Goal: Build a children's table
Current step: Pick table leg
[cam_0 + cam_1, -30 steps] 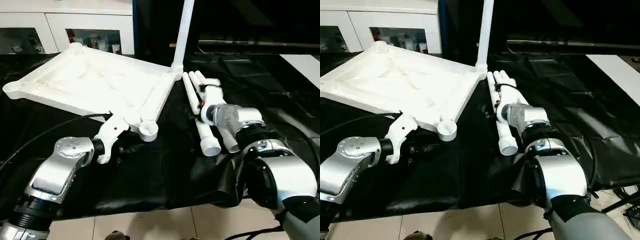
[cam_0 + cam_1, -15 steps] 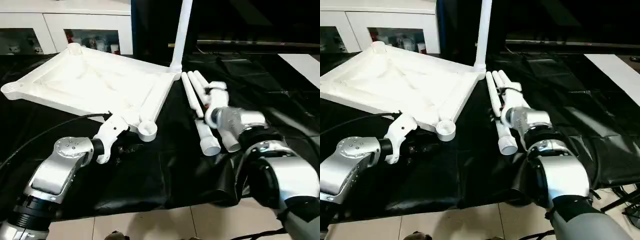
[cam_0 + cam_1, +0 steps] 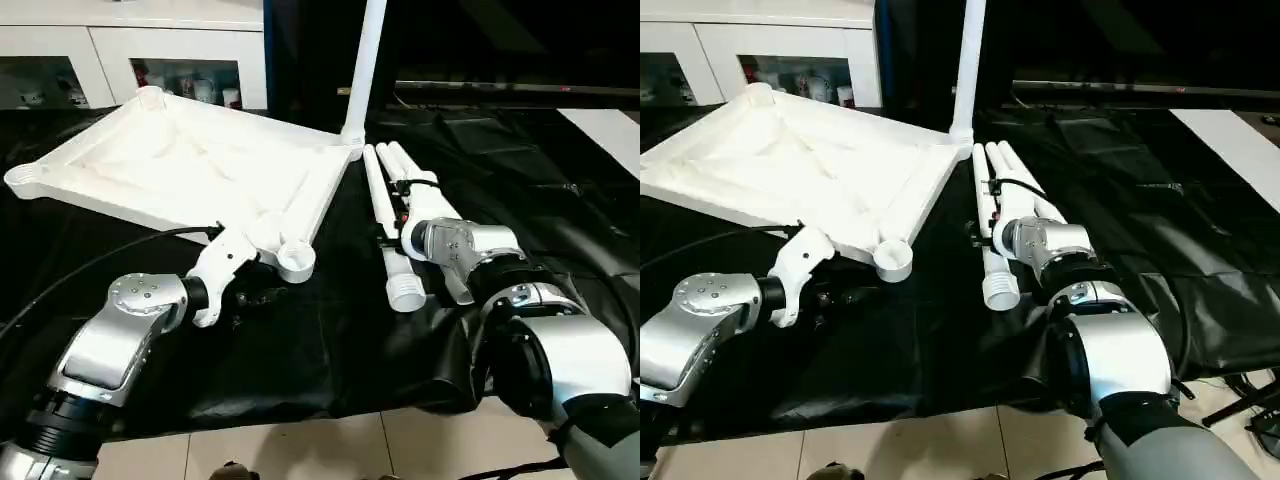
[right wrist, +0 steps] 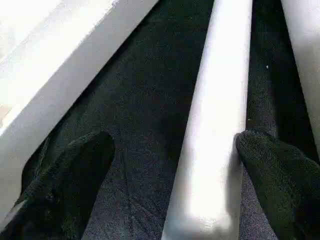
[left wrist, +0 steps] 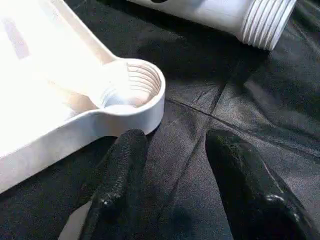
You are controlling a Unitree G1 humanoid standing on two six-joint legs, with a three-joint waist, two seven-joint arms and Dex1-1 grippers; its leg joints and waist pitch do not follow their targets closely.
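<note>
Beside the tabletop (image 3: 190,165), on its right flank, three loose legs (image 3: 400,165) lie bundled on the black-covered work table (image 3: 330,340); fourth leg (image 3: 365,60) already stands upright in the far right corner socket. Tabletop lies underside up, raised rim showing, tilted slightly, near corner socket (image 5: 131,86) empty, threads visible inside. Change over the last second: right gripper (image 4: 170,185) has slid in toward the tabletop side of the bundle, and the nearest leg (image 3: 992,250), the one lying closest to the tabletop, has shifted with it, its threaded end (image 3: 405,293) now drawn nearer the tabletop's near corner than a moment ago. Right fingers (image 4: 75,170) stand wide apart, straddling that leg, one pad against its far side, the other well clear on the tabletop side; not clamped. Left gripper (image 5: 172,165) unchanged, parked just in front of the near corner socket, fingers (image 5: 120,170) roughly half parted with only black cloth between them, holding nothing; one finger just beside the socket's outer wall, contact uncertain. Reading: right arm is lining up a grasp on the second leg, separating it from the other two. Closing on it looks like the next need, then lifting and turning the threaded end down into the open near socket that the left gripper guards
</note>
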